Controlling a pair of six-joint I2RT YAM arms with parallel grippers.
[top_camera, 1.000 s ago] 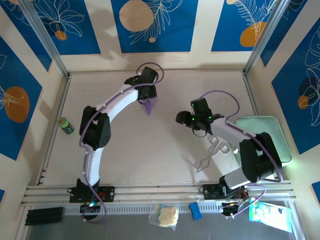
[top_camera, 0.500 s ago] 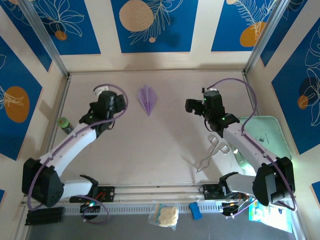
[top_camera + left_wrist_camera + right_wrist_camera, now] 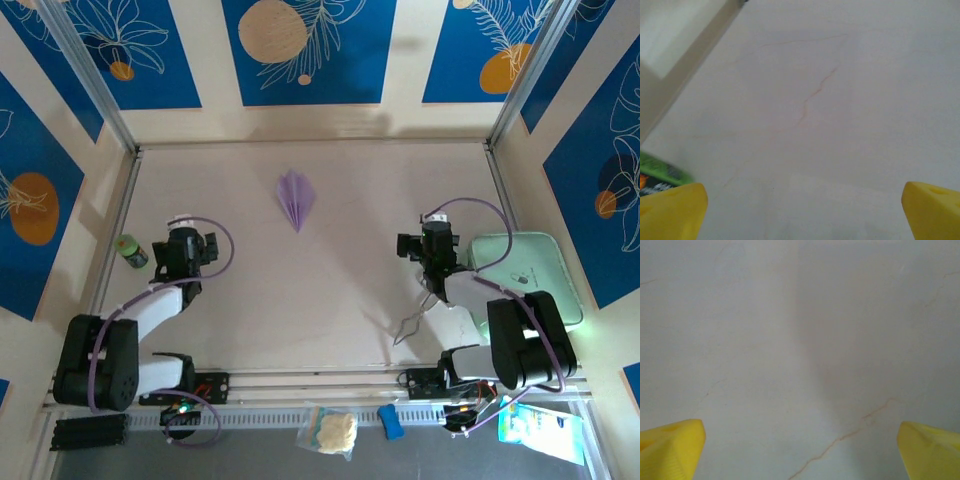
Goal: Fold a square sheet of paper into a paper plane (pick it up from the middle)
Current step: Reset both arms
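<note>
The paper plane (image 3: 296, 198), a small lavender dart with creases fanning out and its tip toward me, lies alone on the far middle of the table. My left gripper (image 3: 183, 247) is drawn back at the near left, well clear of the plane. Its yellow fingertips (image 3: 671, 212) stand wide apart over bare table, so it is open and holds nothing. My right gripper (image 3: 432, 243) sits folded back at the near right, also far from the plane. Its yellow fingertips (image 3: 670, 447) are spread wide over bare tabletop; it is open and holds nothing.
A green bottle (image 3: 130, 251) lies by the left wall, and its green label (image 3: 662, 172) shows beside my left fingertip. A pale mint tray (image 3: 530, 275) sits at the right edge. Metal tongs (image 3: 425, 305) lie on the table near the right arm.
Both arms have pulled back from the far middle toward their bases. The left gripper let go of the paper plane, which now lies still on the table. Both grippers opened wide.
</note>
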